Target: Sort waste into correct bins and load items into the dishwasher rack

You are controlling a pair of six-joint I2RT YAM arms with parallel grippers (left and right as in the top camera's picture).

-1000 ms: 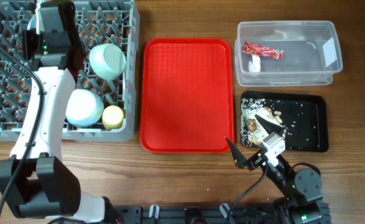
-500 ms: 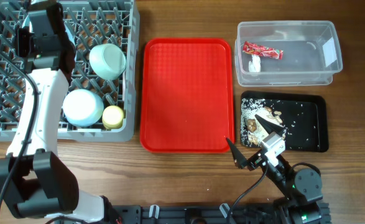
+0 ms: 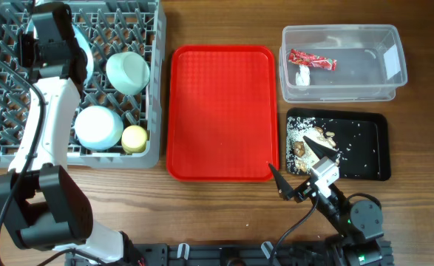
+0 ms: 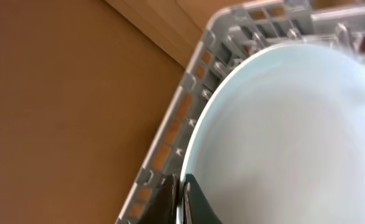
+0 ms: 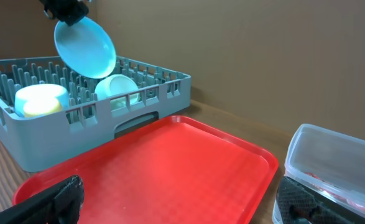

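My left gripper (image 4: 182,196) is shut on the rim of the pale-blue plate (image 4: 281,137) and holds it tilted above the back left of the grey dishwasher rack (image 3: 2,111). The right wrist view shows the plate (image 5: 86,48) raised over the pegs. In the rack sit a mint-green bowl (image 3: 128,72), a pale-blue bowl (image 3: 100,127) and a yellow cup (image 3: 134,138). The red wrapper (image 3: 311,60) lies in the clear tub (image 3: 390,81). Food scraps (image 3: 309,140) lie in the black tray (image 3: 364,151). My right gripper (image 3: 298,168) is open and empty at the red tray's front right corner. Fork and spoon are out of view.
The flat red tray (image 3: 222,111) lies between the rack and the two bins, with nothing on it. The tub stands behind the black tray at the right. A brown wall rises behind the table in the right wrist view.
My left arm has shifted a little toward the back left of the rack with the plate, whose edge now shows beside the wrist. The right arm has not moved.
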